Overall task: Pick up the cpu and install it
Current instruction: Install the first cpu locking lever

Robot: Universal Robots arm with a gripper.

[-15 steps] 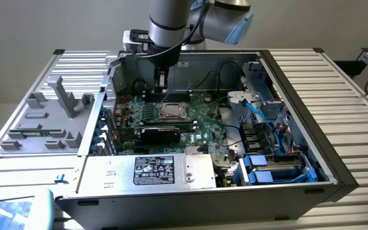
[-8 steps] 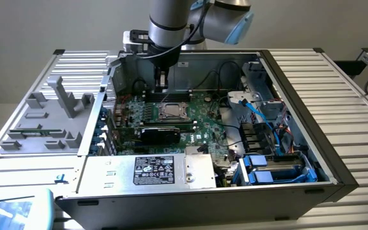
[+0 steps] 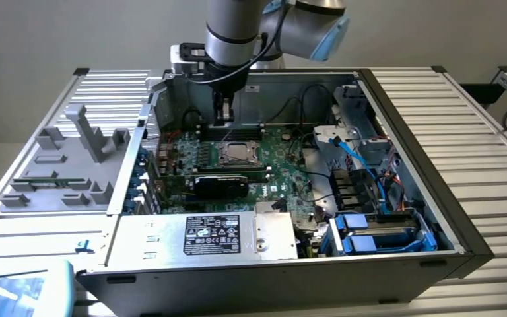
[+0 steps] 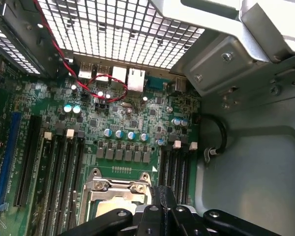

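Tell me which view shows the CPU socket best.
The exterior view: the CPU socket shows whole, frame and silvery centre, on the motherboard. The wrist view catches part of it, the rest cut off beside the gripper.

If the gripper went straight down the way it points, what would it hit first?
Most likely the circuit board at the socket edge, beside the memory slots; depth is unclear.

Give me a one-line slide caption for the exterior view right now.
Shut end effector hangs over the green motherboard inside the open grey metal computer case, near the silver-framed square socket.
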